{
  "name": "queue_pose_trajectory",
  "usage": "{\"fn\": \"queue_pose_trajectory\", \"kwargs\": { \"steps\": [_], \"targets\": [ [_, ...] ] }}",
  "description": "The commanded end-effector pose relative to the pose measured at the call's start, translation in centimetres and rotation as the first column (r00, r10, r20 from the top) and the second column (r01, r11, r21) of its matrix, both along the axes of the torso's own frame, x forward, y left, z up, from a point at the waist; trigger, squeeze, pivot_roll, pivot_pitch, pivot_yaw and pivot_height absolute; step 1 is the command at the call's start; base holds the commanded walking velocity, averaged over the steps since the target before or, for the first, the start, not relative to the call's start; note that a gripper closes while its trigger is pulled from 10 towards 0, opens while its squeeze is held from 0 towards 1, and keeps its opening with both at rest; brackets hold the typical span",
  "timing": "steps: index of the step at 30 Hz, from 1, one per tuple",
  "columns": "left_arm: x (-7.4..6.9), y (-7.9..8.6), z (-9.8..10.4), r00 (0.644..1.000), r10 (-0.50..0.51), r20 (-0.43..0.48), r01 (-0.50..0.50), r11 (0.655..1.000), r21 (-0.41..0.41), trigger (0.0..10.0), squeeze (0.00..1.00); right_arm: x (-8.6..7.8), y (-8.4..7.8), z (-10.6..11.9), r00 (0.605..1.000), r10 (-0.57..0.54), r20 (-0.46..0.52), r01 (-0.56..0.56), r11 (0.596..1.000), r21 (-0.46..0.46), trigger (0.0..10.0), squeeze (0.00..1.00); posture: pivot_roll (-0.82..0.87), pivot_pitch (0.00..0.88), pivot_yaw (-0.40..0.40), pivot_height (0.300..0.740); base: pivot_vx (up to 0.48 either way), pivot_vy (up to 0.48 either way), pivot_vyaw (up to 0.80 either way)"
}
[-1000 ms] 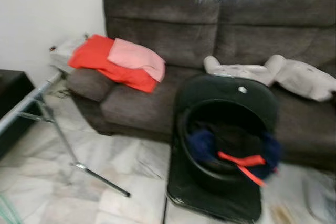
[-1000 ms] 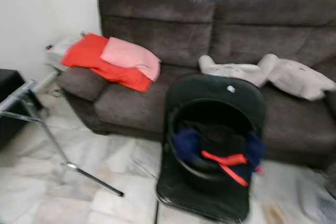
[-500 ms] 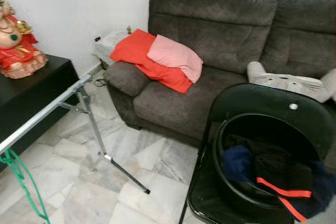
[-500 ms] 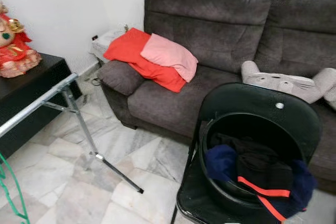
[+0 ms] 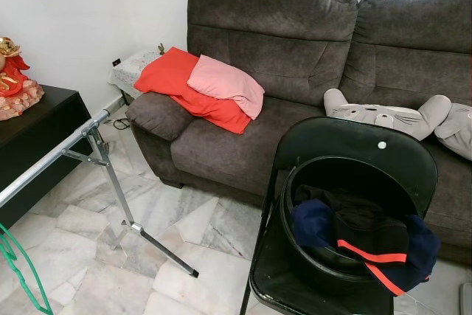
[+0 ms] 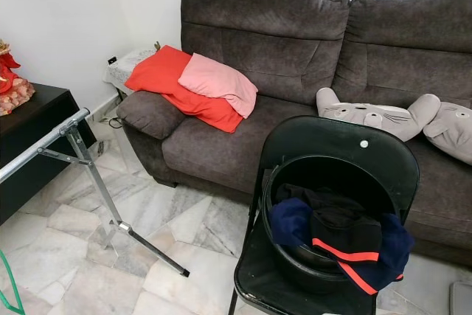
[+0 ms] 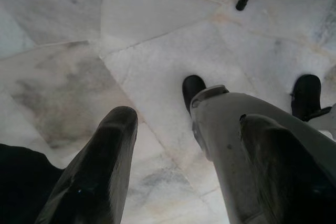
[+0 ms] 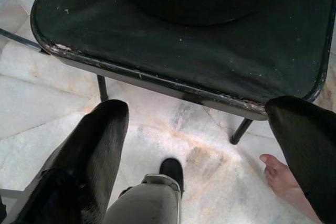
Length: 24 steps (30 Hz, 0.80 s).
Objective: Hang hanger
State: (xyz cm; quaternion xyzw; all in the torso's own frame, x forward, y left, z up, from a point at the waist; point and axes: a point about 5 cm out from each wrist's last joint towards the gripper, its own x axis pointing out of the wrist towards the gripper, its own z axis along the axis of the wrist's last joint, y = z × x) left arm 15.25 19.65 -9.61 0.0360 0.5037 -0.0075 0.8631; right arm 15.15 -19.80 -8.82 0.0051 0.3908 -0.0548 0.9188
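Note:
A green hanger [image 5: 18, 271] shows at the lower left edge, below the silver bar of a metal drying rack [image 5: 55, 161]; its hook is cut off by the frame edge. The rack's leg [image 5: 118, 197] slants down to the marble floor. My left gripper [image 7: 189, 119] hangs open over the floor with nothing between its fingers, beside my own leg and feet. My right gripper [image 8: 202, 108] is open too and holds nothing, low in front of the black folding chair's seat [image 8: 173, 51].
A black folding chair [image 5: 354, 145] carries a black bucket [image 5: 285, 201] of dark clothes [image 5: 354, 230]. Behind stands a grey sofa [image 5: 295, 71] with red [image 5: 177, 86] and pink [image 5: 225, 82] cloths and plush cushions [image 5: 383, 116]. A black cabinet [image 5: 37, 130] stands left. A person's bare foot [image 8: 278, 174] is near the chair.
The camera has swung about, so the whole scene has shifted and sharpened. The rack, chair and sofa themselves have not moved.

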Motion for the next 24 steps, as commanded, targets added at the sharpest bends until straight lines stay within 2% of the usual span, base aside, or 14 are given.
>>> {"fn": "queue_pose_trajectory", "kwargs": {
  "steps": [1, 2, 3, 4, 5, 8, 10, 12, 13, 15, 20, 24],
  "targets": [
    [-0.6, 0.1, -0.2, 1.0, -0.014, -0.017, 0.014, 1.0, 0.011, 10.0, 0.0, 0.5, -0.5, 1.0, 0.992, -0.004, 0.124, 0.006, 1.0, -0.01, 10.0, 0.0, -0.11, 0.008, 0.019, 0.74, 0.0, 0.0, 0.0],
    [-0.6, 0.1, -0.2, 1.0, -0.016, -0.018, 0.016, 1.0, 0.015, 10.0, 0.0, 1.2, -1.2, 2.6, 0.965, 0.014, 0.26, -0.005, 0.999, -0.035, 10.0, 0.0, -0.11, 0.003, 0.016, 0.74, 0.0, 0.0, 0.0],
    [-0.7, 0.3, -0.2, 1.0, -0.014, -0.02, 0.014, 1.0, 0.017, 10.0, 0.0, 1.6, -1.6, 5.4, 0.909, 0.055, 0.413, -0.024, 0.997, -0.078, 10.0, 0.0, -0.11, 0.0, 0.013, 0.74, 0.0, 0.0, 0.0],
    [-0.7, 0.4, -0.2, 1.0, -0.012, -0.02, 0.012, 1.0, 0.015, 10.0, 0.0, 1.6, -1.6, 6.1, 0.898, 0.065, 0.435, -0.028, 0.995, -0.091, 10.0, 0.0, -0.11, 0.0, 0.013, 0.74, 0.0, 0.0, 0.0],
    [-0.7, 0.4, -0.2, 1.0, -0.012, -0.02, 0.012, 1.0, 0.015, 10.0, 0.0, 1.6, -1.6, 6.1, 0.898, 0.065, 0.435, -0.028, 0.995, -0.091, 10.0, 0.0, -0.11, 0.0, 0.013, 0.74, 0.0, 0.0, 0.0],
    [-1.0, 1.5, -0.1, 0.999, -0.035, -0.026, 0.035, 0.999, 0.033, 10.0, 0.0, 1.7, -0.8, 7.6, 0.866, 0.098, 0.49, -0.059, 0.994, -0.096, 10.0, 0.0, -0.12, 0.0, 0.012, 0.74, 0.0, 0.0, 0.0],
    [-1.3, 2.5, 0.0, 0.999, -0.021, -0.031, 0.023, 0.999, 0.044, 10.0, 0.0, 1.5, -0.6, 8.6, 0.834, 0.078, 0.545, -0.053, 0.997, -0.063, 10.0, 0.0, -0.12, 0.0, 0.013, 0.74, 0.0, 0.0, 0.0],
    [-1.4, 2.7, 0.0, 0.999, -0.019, -0.034, 0.021, 0.999, 0.048, 10.0, 0.0, 1.3, -0.6, 9.1, 0.825, 0.08, 0.56, -0.055, 0.997, -0.062, 10.0, 0.0, -0.12, 0.0, 0.013, 0.74, 0.0, 0.0, 0.0],
    [-1.6, 3.0, 0.0, 0.999, -0.018, -0.039, 0.02, 0.998, 0.054, 10.0, 0.0, 0.9, -0.5, 10.2, 0.804, 0.089, 0.588, -0.062, 0.996, -0.066, 10.0, 0.0, -0.13, 0.0, 0.017, 0.74, 0.0, 0.0, 0.0],
    [-1.8, 3.1, 0.0, 0.999, -0.019, -0.041, 0.021, 0.998, 0.057, 10.0, 0.0, 0.6, -0.4, 11.2, 0.788, 0.094, 0.608, -0.066, 0.995, -0.069, 10.0, 0.0, -0.13, 0.0, 0.017, 0.74, 0.0, 0.0, 0.0],
    [-2.0, 2.4, -0.3, 0.999, -0.027, -0.042, 0.029, 0.998, 0.051, 10.0, 0.0, -0.2, 0.3, 12.7, 0.789, 0.103, 0.605, -0.082, 0.995, -0.061, 10.0, 0.0, -0.14, 0.0, 0.021, 0.74, 0.0, 0.0, 0.0],
    [-1.7, 2.0, -0.2, 0.999, -0.038, -0.03, 0.04, 0.998, 0.048, 10.0, 0.0, -1.0, 0.7, 14.0, 0.771, 0.136, 0.622, -0.09, 0.99, -0.105, 10.0, 0.0, -0.15, 0.0, 0.024, 0.74, 0.0, 0.0, 0.0]
  ]
}}
